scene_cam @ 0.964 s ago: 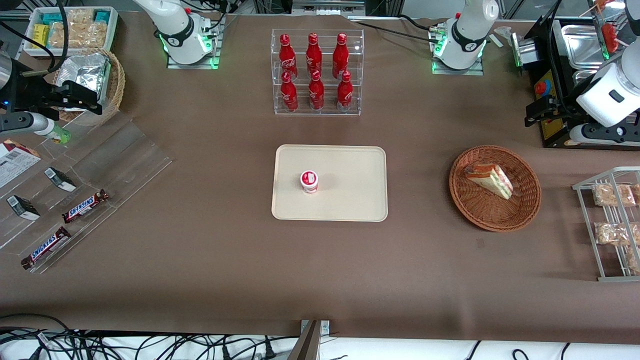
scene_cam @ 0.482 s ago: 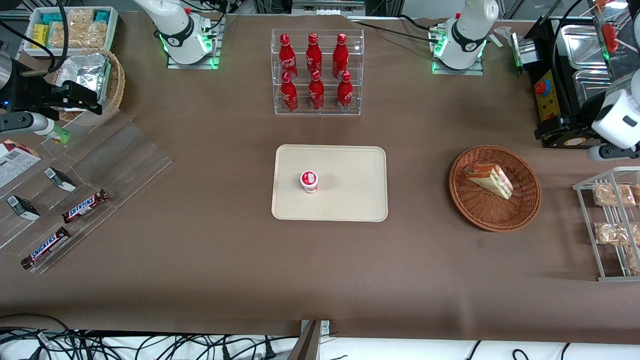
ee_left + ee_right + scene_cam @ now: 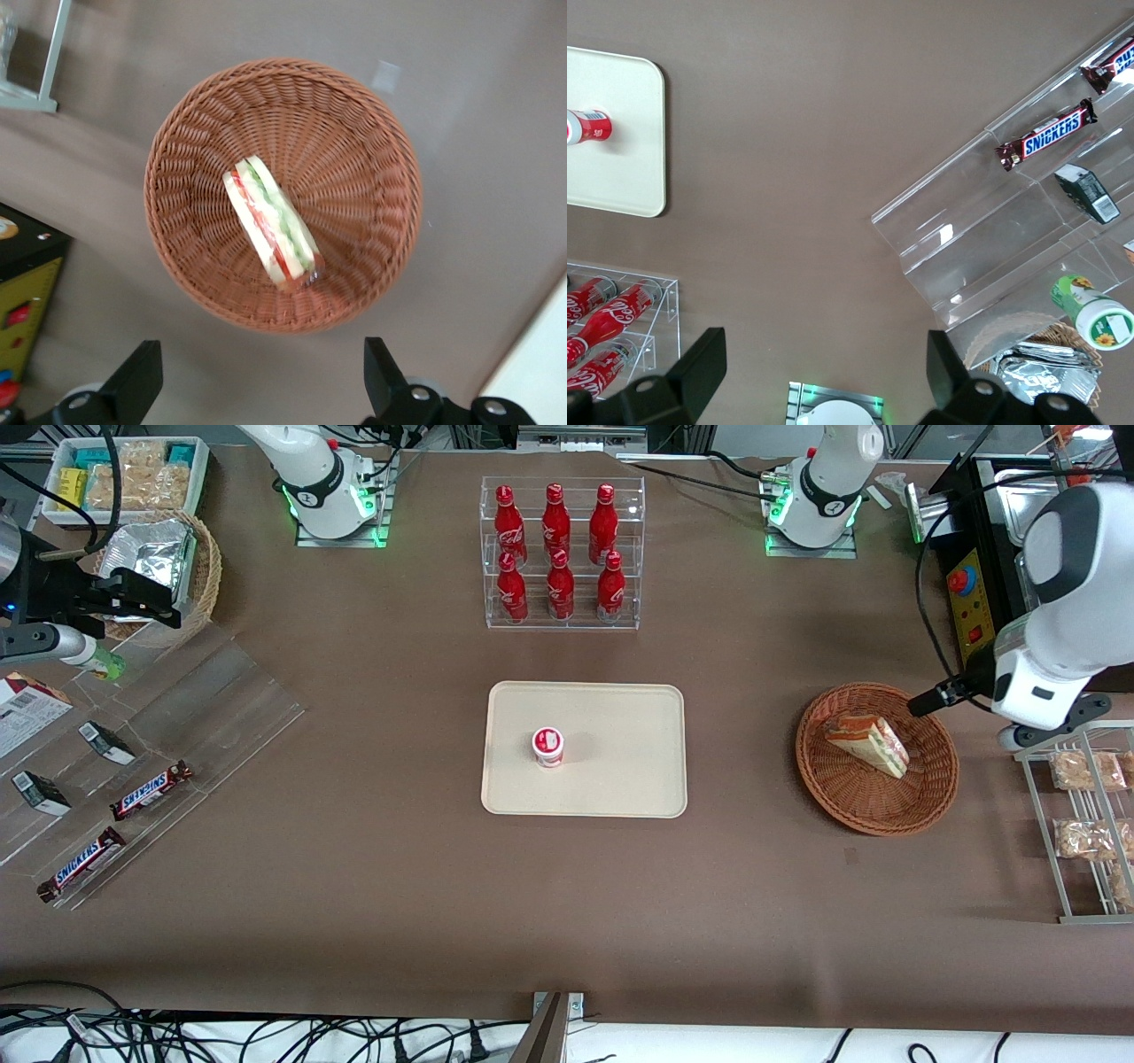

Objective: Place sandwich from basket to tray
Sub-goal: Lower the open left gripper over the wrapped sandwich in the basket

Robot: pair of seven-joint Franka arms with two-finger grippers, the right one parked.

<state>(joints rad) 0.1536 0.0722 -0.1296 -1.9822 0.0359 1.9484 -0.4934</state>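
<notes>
The gripper (image 3: 257, 394), jaws spread wide, hovers apparently high above the sandwich (image 3: 270, 221) in the basket (image 3: 372, 159); it should descend centred, straddling the wedge's flat sides.

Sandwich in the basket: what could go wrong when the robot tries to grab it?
The sandwich lies slanted in the basket, so the open gripper, now above the basket, might pinch it crookedly. The clear wrap may slip from the jaws. On the tray a small cup already stands; the sandwich could bump it.
</notes>
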